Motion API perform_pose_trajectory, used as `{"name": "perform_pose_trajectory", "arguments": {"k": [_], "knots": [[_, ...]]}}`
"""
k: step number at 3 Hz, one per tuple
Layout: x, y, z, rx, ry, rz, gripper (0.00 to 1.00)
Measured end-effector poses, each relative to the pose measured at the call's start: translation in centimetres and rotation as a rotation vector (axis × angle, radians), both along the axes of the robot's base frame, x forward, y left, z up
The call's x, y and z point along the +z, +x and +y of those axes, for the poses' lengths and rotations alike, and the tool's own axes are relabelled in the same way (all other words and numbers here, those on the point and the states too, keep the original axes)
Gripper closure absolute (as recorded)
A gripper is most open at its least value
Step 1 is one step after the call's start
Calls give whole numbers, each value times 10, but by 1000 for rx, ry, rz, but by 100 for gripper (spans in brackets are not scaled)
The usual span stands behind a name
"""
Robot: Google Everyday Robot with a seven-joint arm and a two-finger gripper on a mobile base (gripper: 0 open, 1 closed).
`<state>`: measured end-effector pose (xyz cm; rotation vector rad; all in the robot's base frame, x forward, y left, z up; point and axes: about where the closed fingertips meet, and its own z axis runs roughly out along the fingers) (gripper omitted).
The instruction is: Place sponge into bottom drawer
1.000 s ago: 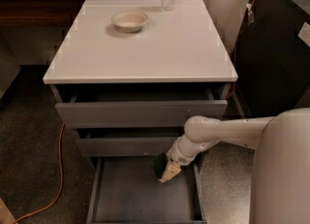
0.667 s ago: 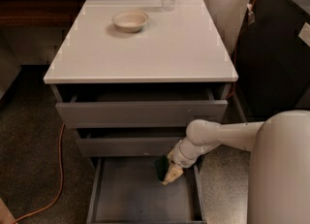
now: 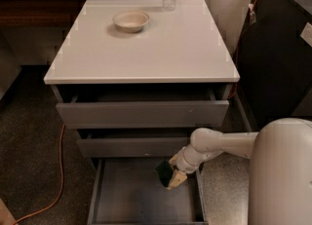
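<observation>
The bottom drawer (image 3: 131, 197) of a grey cabinet stands pulled out beneath the white counter (image 3: 156, 53), its tray bared to receive a load, while the robot's white arm (image 3: 219, 143) reaches in low from the right. The gripper (image 3: 174, 174), closed on the sponge (image 3: 164, 170), holds it over the tray's right rear, apparently poised for release; contact with the tray floor cannot be judged.

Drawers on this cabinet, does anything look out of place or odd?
Nothing spilled or damaged. The top drawer and middle drawer sit ajar, and the bottom drawer is pulled far out. The pincer holds the sponge above its right side.
</observation>
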<state>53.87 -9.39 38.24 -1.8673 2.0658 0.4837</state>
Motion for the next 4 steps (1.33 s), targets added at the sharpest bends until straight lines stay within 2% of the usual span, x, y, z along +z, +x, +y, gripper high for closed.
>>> {"name": "perform_pose_trajectory", "arguments": {"k": [1, 2, 3, 4], "knots": [[-5, -1, 0, 2, 1, 11, 100], [-21, -6, 1, 7, 4, 48, 100], [-55, -15, 10, 34, 2, 53, 100], [-85, -17, 23, 73, 15, 37, 100]]}}
